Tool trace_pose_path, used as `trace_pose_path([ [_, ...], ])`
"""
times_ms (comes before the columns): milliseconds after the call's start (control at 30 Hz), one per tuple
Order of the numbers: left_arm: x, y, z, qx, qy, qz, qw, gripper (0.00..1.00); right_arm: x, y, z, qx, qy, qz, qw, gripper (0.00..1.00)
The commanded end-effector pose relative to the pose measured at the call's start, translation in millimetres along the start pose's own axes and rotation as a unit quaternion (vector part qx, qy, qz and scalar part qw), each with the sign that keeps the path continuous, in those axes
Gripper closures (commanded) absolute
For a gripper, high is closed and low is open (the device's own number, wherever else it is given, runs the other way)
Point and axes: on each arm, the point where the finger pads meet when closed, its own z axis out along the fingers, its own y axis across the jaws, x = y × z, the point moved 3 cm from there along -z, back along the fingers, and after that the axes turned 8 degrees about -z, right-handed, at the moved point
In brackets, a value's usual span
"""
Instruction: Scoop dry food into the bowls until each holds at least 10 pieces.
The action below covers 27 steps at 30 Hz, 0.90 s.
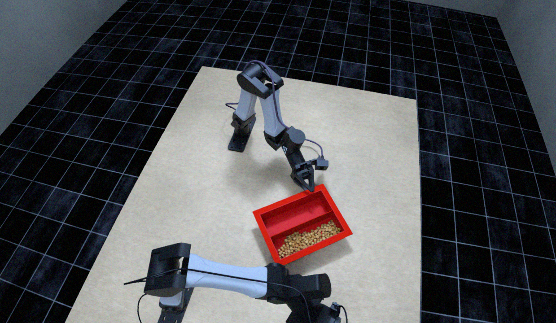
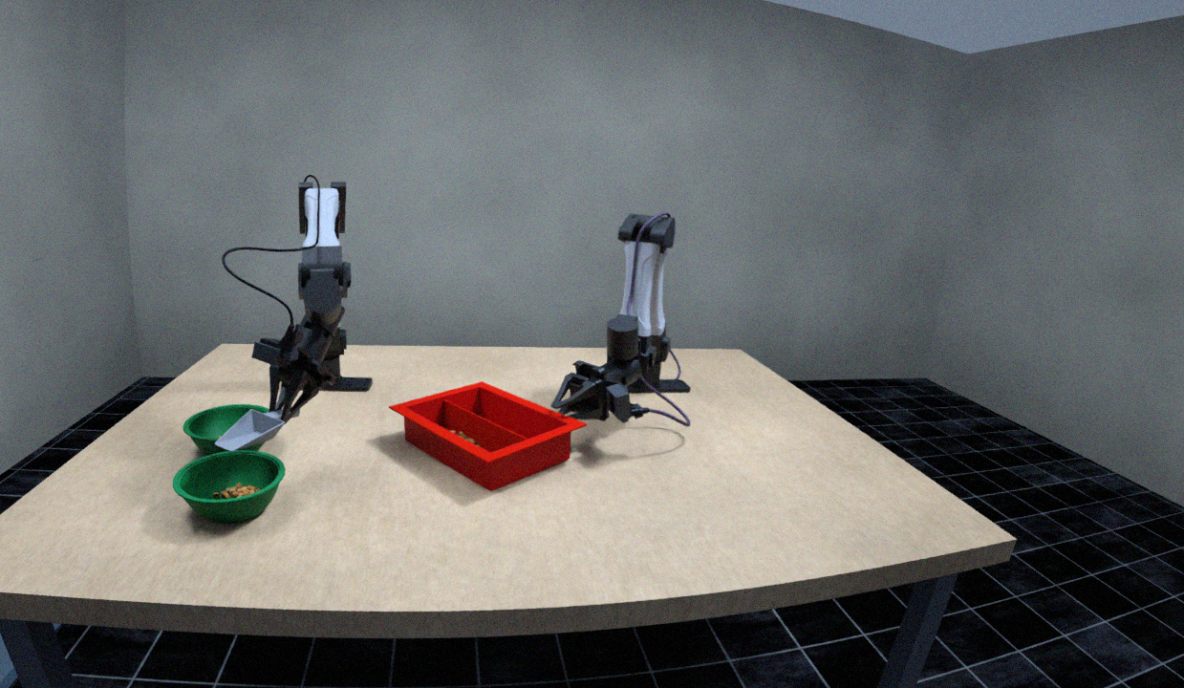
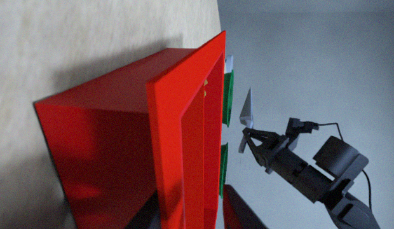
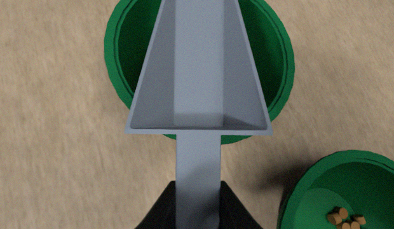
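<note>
The red box (image 1: pixel 266 233) (image 2: pixel 527 458) (image 3: pixel 165 127) appears flat on the table, with many food pieces (image 1: pixel 308 239) in one compartment and none visible in the other. My left gripper (image 1: pixel 310 189) (image 2: pixel 557 409) (image 3: pixel 195 196) is slightly open at the box's rim, holding nothing. My right gripper (image 2: pixel 283 415) (image 4: pixel 197 190) is shut on the handle of the grey scoop (image 2: pixel 248 430) (image 3: pixel 248 109) (image 4: pixel 198 63), whose visible inside is empty. The scoop hangs over a green bowl (image 2: pixel 204 427) (image 4: pixel 111 60) with no food visible. The other green bowl (image 2: pixel 227 505) (image 4: pixel 311 197) holds several pieces. Both bowls are upright.
The bowls stand close together, apart from the box. The left arm (image 1: pixel 271 108) reaches to the box's near-arm end, and the right arm (image 1: pixel 227 277) passes beside the food side. The bowls are outside the top view. The table edge (image 2: pixel 493 620) lies beyond the bowls.
</note>
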Motion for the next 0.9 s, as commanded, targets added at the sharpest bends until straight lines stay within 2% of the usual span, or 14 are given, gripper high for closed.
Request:
trace_pose_path([
  [0, 3.7, -14.4, -1.5, 0.032, 0.01, 0.016, 0.999, 0.73, -15.9, -3.5, -13.8, -0.002, -0.033, 0.012, 0.999, 1.0],
  [33, 1.2, 1.3, -3.0, 0.013, 0.006, 0.007, 1.0, 0.73, -15.9, -3.5, -13.8, -0.002, -0.033, 0.012, 0.999, 1.0],
  [167, 0.3, -3.1, -1.5, 0.024, 0.007, 0.013, 1.0, 0.73, -15.9, -3.5, -13.8, -0.002, -0.033, 0.012, 0.999, 1.0],
  [467, -1.0, 12.8, -5.4, 0.014, 0.005, 0.008, 1.0, 0.73, -15.9, -3.5, -13.8, -0.002, -0.033, 0.012, 0.999, 1.0],
  [533, -1.0, 12.8, -5.4, 0.014, 0.005, 0.008, 1.0, 0.73, -15.9, -3.5, -13.8, -0.002, -0.033, 0.012, 0.999, 1.0],
  [567, -1.4, -1.6, 0.5, 0.033, 0.006, 0.017, 0.999, 0.73, -15.9, -3.5, -13.8, -0.002, -0.033, 0.012, 0.999, 1.0],
  [700, -1.1, 0.0, 0.1, 0.033, 0.008, 0.017, 0.999, 0.73, -15.9, -3.5, -13.8, -0.002, -0.033, 0.012, 0.999, 1.0],
  [733, -0.1, -1.3, -12.1, 0.034, 0.004, 0.018, 0.999, 0.73, -15.9, -3.5, -13.8, -0.002, -0.033, 0.012, 0.999, 1.0],
  [867, -0.2, -1.3, -20.7, 0.034, 0.005, 0.019, 0.999, 0.73, -15.9, -3.5, -13.8, -0.002, -0.033, 0.012, 0.999, 1.0],
])
